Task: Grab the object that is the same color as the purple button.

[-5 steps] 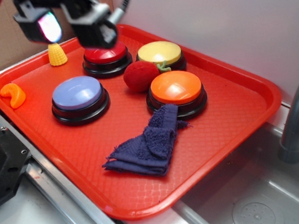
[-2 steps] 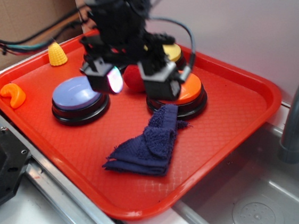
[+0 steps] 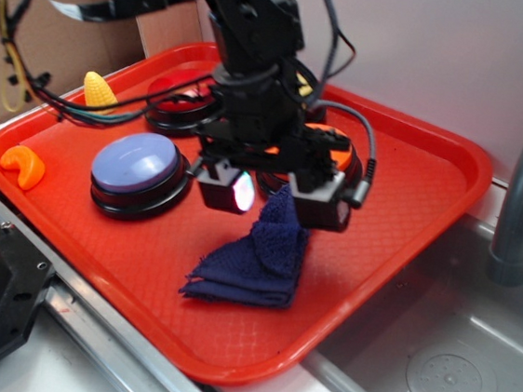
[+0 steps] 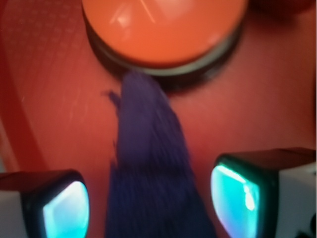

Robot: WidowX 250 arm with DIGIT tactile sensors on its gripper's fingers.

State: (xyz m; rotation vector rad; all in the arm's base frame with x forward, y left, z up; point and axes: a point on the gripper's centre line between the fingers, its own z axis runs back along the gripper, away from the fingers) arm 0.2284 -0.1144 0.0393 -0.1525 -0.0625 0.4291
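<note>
Two jaws spread wide over the navy rag, nothing held.

From my station I see the gripper hanging above the rag's upper end, one finger on each side of the cloth in the wrist view. That rag lies on the red tray, its far tip by the orange button. Off to the side sits the purple button, well apart from the rag. Motion blur softens the wrist picture.
</note>
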